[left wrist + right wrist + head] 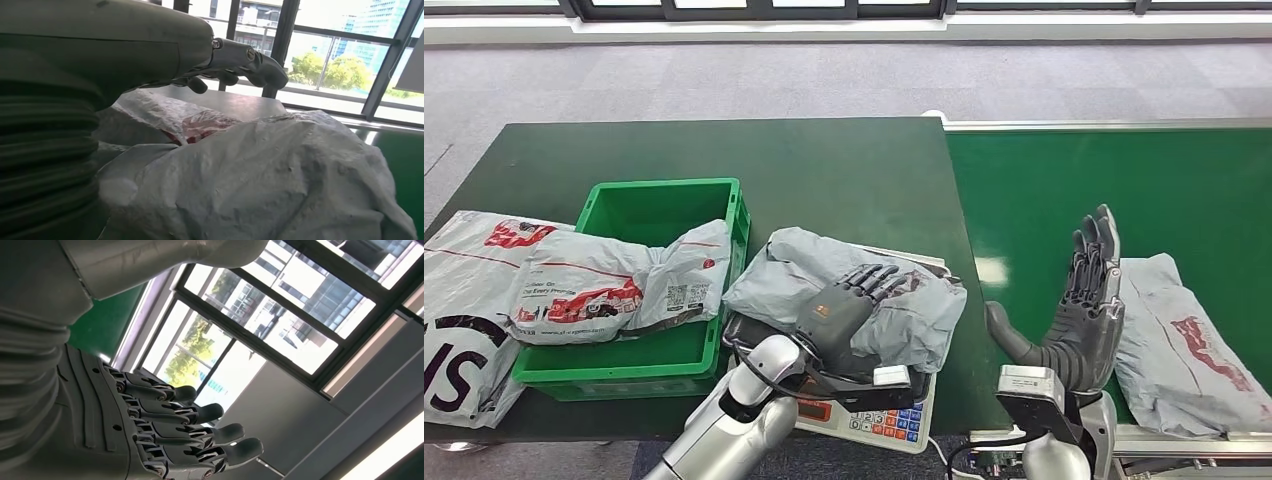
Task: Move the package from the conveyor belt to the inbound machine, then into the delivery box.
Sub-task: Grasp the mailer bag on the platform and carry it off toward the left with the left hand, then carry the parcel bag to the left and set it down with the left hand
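A crumpled grey package lies on the inbound machine, a scale with a keypad, at the table's front edge. My left hand lies flat on top of that package with its fingers stretched out, not closed around it. In the left wrist view the fingers reach out just above the grey package. A second grey package with red print lies on the green conveyor belt. Just left of it my right hand stands upright and open, holding nothing, fingers straight.
A green delivery box stands left of the scale, with a white printed package draped over its front. Another white package lies at the table's left end. The dark green table stretches behind.
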You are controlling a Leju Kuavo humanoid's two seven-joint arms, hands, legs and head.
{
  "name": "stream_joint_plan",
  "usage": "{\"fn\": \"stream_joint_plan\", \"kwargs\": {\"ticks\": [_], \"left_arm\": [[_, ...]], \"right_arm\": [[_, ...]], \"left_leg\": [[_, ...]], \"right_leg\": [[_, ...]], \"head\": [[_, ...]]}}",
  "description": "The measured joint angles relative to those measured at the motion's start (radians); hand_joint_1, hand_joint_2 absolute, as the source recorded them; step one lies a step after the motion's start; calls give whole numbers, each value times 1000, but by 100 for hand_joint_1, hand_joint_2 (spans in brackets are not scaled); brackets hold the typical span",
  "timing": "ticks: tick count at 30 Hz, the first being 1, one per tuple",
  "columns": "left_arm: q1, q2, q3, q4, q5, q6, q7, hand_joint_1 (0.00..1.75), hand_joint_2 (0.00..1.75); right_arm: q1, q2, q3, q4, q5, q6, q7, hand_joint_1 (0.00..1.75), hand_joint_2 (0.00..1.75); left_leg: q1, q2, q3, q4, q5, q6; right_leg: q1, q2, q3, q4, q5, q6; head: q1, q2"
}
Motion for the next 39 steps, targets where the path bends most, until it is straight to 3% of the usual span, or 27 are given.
{"fn": "stream_joint_plan", "kwargs": {"ticks": [1, 20, 25, 28, 31, 36, 39], "left_arm": [[-6, -3, -5, 6, 1, -3, 0, 175, 175], [-39, 1, -57, 63, -39, 4, 37, 175, 175], [-37, 15, -57, 47, -79, 57, 62, 175, 175], [-33, 43, -59, -18, -280, 177, 187, 175, 175], [-68, 113, -107, -127, -417, 254, 434, 175, 175], [-183, 232, -268, -253, -420, 266, 700, 175, 175], [-310, 300, -424, -299, -420, 266, 875, 175, 175]], "right_arm": [[-1, 0, 0, 2, 0, 1, 1, 0, 175], [-12, 0, 0, 14, -1, 4, -3, 0, 175], [-8, 0, 0, 13, -1, 3, -4, 0, 175], [1, 0, 0, 10, -1, 5, -5, 0, 175], [7, 0, 0, 9, 2, 17, -5, 0, 175], [8, 1, 0, 10, 3, 21, -8, 0, 175], [8, 4, 1, 11, 3, 19, -11, 0, 175]], "left_leg": [[0, 0, 0, 0, 0, 0], [0, 0, 0, 0, 0, 0], [0, 0, 0, 0, 0, 0], [0, 0, 0, 0, 0, 0], [0, 0, -1, 0, 1, -1], [1, -1, -1, 0, 2, -1], [0, -1, -4, 0, 4, -1]], "right_leg": [[0, 0, 0, 0, 0, 0], [0, 0, 0, 0, 0, 0], [0, 0, 0, 0, 0, 0], [0, 0, -1, 0, 0, 0], [0, 0, -2, 0, 0, 0], [1, 0, -2, 1, 1, 0], [0, -1, -3, 1, 2, 0]], "head": [[0, 0], [0, 0], [0, 0], [0, 0], [0, 0], [0, 0], [0, 0]]}}
